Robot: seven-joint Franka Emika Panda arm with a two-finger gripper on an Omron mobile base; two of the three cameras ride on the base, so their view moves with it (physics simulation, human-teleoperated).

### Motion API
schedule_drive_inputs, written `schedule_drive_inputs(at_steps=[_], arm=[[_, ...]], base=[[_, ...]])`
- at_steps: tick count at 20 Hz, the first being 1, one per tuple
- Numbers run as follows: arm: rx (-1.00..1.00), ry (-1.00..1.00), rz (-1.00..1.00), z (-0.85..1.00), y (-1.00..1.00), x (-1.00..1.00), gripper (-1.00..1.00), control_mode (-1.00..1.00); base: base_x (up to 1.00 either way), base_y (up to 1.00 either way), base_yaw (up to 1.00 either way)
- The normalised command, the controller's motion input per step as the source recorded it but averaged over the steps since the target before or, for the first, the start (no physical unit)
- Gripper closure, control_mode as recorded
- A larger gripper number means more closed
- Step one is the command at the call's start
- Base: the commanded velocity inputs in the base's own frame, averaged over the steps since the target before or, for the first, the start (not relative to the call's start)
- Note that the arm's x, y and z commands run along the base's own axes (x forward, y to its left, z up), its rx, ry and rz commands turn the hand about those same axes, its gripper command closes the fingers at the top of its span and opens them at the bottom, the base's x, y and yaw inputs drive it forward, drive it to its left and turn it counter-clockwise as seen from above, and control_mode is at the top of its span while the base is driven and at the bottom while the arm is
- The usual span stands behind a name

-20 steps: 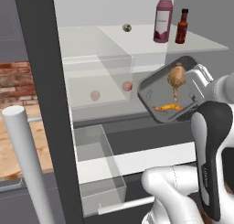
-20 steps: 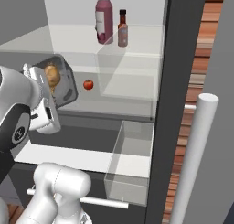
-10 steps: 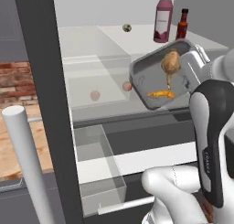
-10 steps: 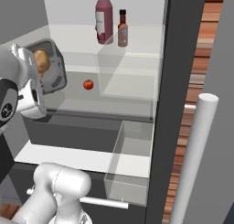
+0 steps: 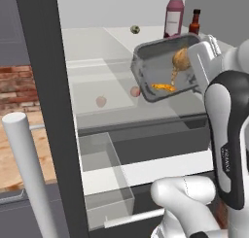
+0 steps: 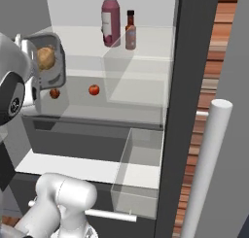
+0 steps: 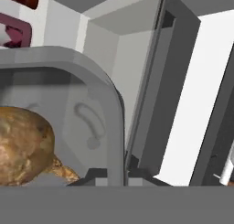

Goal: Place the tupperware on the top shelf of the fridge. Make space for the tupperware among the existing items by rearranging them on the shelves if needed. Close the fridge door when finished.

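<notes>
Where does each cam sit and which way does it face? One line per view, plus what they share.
Left base view: behind the arm to its left, facing forward and down into the open fridge; white arm at lower right, gripper shut on the tilted tupperware.
Right base view: behind to its right, same fridge interior; arm at left edge.
Hand view: on the hand, looking along the fingers at the tupperware rim.
Shared: both base views show the pinkish-red bottle and sauce bottle on the top shelf.
</notes>
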Motion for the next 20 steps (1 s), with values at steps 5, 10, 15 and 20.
schedule_drive_inputs(at_steps=[5,10,15,20], arm=[[0.12,-0.07,0.00,0.13,0.00,0.41,1.00,-1.00],[0.02,-0.09,0.00,0.05,0.05,0.47,1.00,-1.00],[0.00,-0.03,0.00,0.10,0.18,0.49,1.00,-1.00],[0.00,0.00,0.00,0.38,0.23,0.41,1.00,-1.00]], base=[[0.00,0.00,0.00],[0.00,0.00,0.00],[0.00,0.00,0.00],[0.00,0.00,0.00]])
